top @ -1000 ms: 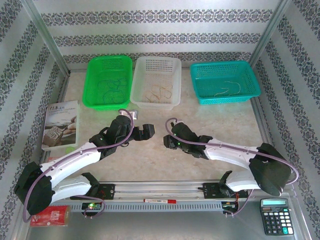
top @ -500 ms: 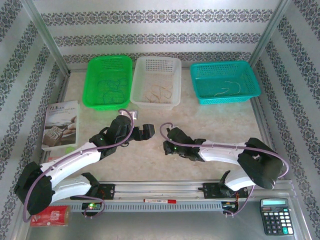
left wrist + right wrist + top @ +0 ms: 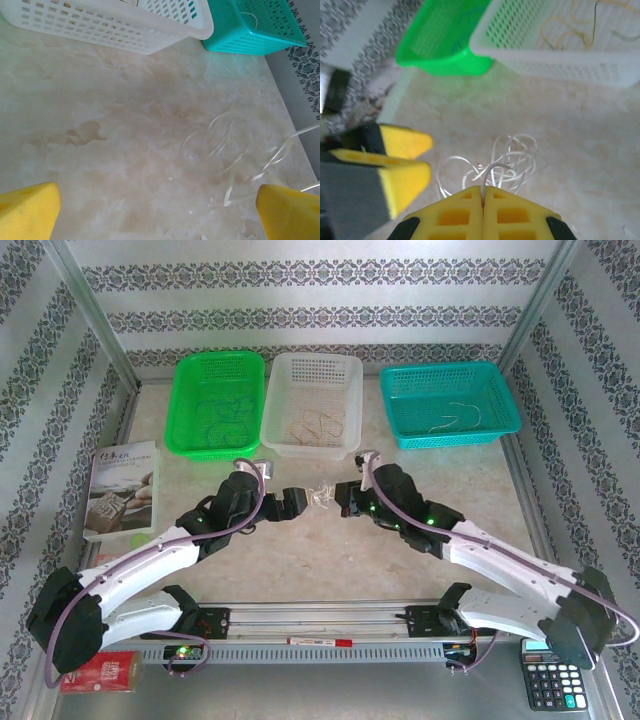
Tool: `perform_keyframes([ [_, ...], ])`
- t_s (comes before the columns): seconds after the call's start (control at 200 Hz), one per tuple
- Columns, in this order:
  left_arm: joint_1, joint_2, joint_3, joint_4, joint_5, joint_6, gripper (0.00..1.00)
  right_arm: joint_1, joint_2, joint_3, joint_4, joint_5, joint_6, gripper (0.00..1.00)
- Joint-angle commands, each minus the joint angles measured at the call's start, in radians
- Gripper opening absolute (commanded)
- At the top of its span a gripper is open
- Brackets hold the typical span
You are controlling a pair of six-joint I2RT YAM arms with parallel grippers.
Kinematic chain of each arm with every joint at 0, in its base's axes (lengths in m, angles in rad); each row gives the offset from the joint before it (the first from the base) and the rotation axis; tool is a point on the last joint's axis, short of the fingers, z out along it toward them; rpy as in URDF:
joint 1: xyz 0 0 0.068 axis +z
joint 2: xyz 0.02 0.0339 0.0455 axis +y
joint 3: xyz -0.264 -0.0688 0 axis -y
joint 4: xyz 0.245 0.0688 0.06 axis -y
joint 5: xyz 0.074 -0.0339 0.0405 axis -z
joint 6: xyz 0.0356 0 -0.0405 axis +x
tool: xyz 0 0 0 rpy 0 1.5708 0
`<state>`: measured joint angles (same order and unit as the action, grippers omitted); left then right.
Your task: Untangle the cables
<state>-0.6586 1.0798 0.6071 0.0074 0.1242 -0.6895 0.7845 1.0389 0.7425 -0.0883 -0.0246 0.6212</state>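
Overhead, two robot arms point toward each other at the middle of a pale marbled table [image 3: 500, 480]. Between their tips hangs a small wispy tangle of thin white cables [image 3: 322, 496]. The left claw [image 3: 293, 502] is spread wide, its yellow fingertips [image 3: 27, 210] far apart and holding nothing, with the tangle hanging from the right claw near one of them. The right claw [image 3: 346, 500] has its yellow fingers [image 3: 455, 212] pressed together, pinching one loop of the white cables. At the back stand a green basket [image 3: 176, 405], a white basket [image 3: 315, 357] and a teal basket [image 3: 455, 437], each holding a few thin strands.
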Motion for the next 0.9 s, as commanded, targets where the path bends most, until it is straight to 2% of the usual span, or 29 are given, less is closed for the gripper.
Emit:
perform_keyframes([
  [0.0,0.014,-0.025,-0.013,0.051,0.01,0.011,1.0,-0.034,-0.027,0.018,-0.072,-0.046,-0.021,0.0],
  [0.19,0.016,-0.031,-0.005,0.07,0.051,0.031,1.0,-0.071,-0.045,0.021,-0.084,-0.058,-0.02,0.0],
  [0.35,0.016,-0.016,-0.003,0.128,0.137,0.004,1.0,-0.083,-0.052,-0.002,-0.077,-0.07,-0.005,0.0],
  [0.62,0.014,0.024,-0.063,0.344,0.187,-0.218,0.98,-0.102,-0.065,-0.06,-0.001,-0.108,0.046,0.0],
  [0.894,0.015,0.138,-0.107,0.55,0.186,-0.387,0.86,-0.119,-0.098,-0.108,0.083,-0.167,0.088,0.0],
])
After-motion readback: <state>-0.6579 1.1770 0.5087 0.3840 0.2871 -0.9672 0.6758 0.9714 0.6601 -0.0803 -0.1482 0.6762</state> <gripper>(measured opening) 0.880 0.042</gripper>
